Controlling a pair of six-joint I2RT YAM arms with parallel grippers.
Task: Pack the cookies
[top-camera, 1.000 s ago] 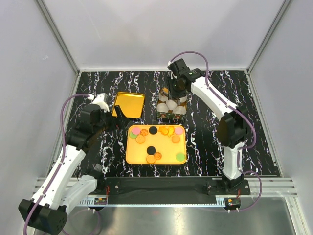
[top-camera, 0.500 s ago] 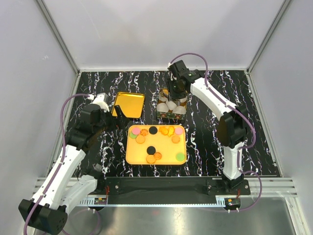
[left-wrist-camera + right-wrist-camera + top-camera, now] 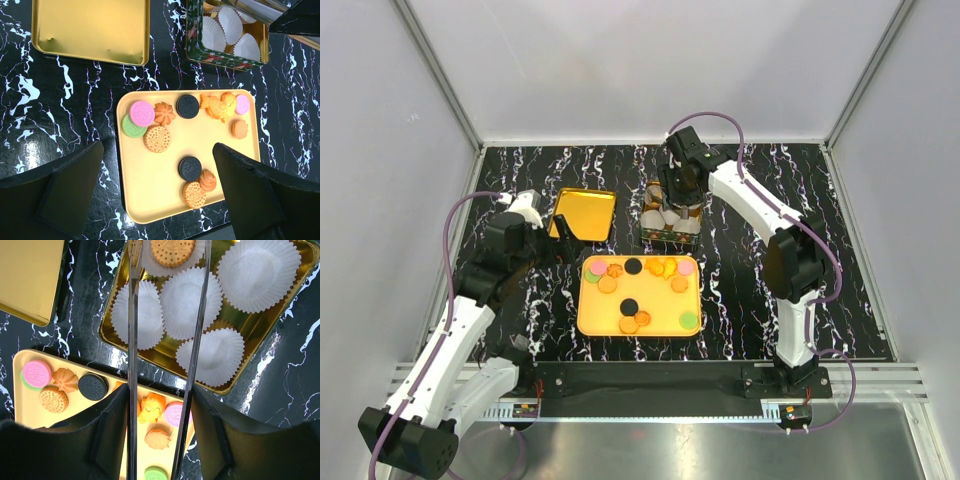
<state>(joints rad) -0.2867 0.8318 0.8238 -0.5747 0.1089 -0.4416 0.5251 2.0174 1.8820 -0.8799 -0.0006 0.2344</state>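
Several cookies (image 3: 633, 266), orange, black, pink and green, lie on the yellow tray (image 3: 595, 315); they also show in the left wrist view (image 3: 190, 168). My right gripper (image 3: 678, 185) hangs over the gold tin (image 3: 672, 222) and holds metal tongs (image 3: 132, 340). The right gripper's jaws (image 3: 159, 405) press the tongs' two arms. An orange cookie (image 3: 172, 251) lies in a paper cup between the tong tips. The other white paper cups (image 3: 186, 302) hold nothing. My left gripper (image 3: 157, 190) is open and empty above the table by the tray's far left corner.
The tin's gold lid (image 3: 585, 214) lies upside down left of the tin, behind the tray; it also shows in the left wrist view (image 3: 90, 30). The tin's rim (image 3: 280, 340) stands raised around the cups. The table is black marble-patterned, with white walls around.
My right gripper with the tongs has shifted slightly toward the tin's far cups. The left arm and the cookies on the tray have not moved.
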